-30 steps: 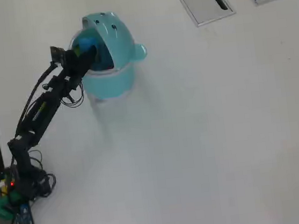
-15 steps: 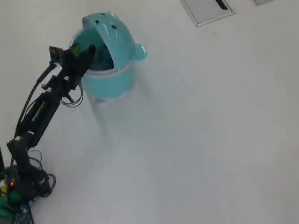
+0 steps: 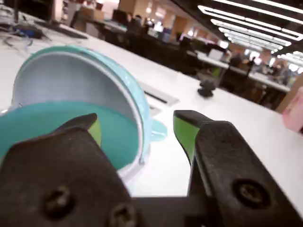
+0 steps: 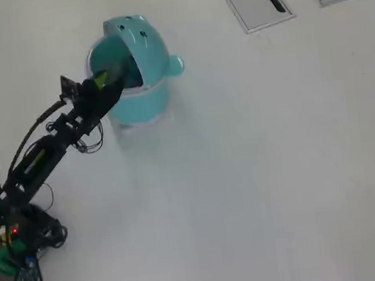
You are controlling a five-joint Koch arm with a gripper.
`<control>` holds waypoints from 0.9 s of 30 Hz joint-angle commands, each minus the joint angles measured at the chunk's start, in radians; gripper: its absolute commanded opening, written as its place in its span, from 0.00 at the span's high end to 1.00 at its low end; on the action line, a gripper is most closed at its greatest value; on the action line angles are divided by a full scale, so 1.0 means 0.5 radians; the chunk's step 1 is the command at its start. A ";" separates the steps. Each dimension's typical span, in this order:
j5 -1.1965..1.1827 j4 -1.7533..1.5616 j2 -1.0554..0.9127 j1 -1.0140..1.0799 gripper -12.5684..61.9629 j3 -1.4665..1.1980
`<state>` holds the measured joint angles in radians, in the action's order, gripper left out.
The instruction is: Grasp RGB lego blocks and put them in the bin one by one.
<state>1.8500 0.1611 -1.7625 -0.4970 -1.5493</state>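
Fingers (image 3: 137, 130) are held apart and empty at the rim of the teal bin (image 4: 143, 99), near the counter's (image 4: 259, 173) far left corner overhead. Blocks cannot be made out; the lid (image 3: 71, 78) is flipped up.

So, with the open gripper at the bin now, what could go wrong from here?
1. The gripper is open and empty, its tips over the rim of the bin. A careless move away might catch the rim and tip or push the bin.
2. The raised lid stands close behind the fingers; lifting straight up might knock it.
3. No blocks show on the table, so the next target cannot be confirmed.
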 commanded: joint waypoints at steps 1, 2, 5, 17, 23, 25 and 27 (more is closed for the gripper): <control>-0.015 -0.018 -0.184 0.061 0.46 0.012; -0.018 -0.021 -0.233 0.077 0.46 -0.043; -0.028 -0.028 -0.344 0.123 0.46 -0.156; -0.101 -0.270 -0.896 0.390 0.46 -0.933; -0.101 -0.436 -1.175 0.518 0.46 -1.402; -0.101 -0.607 -1.206 0.549 0.46 -1.571; -0.098 -0.988 -1.206 0.561 0.46 -1.779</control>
<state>1.8040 -0.1104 -2.2918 -0.2224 -2.4728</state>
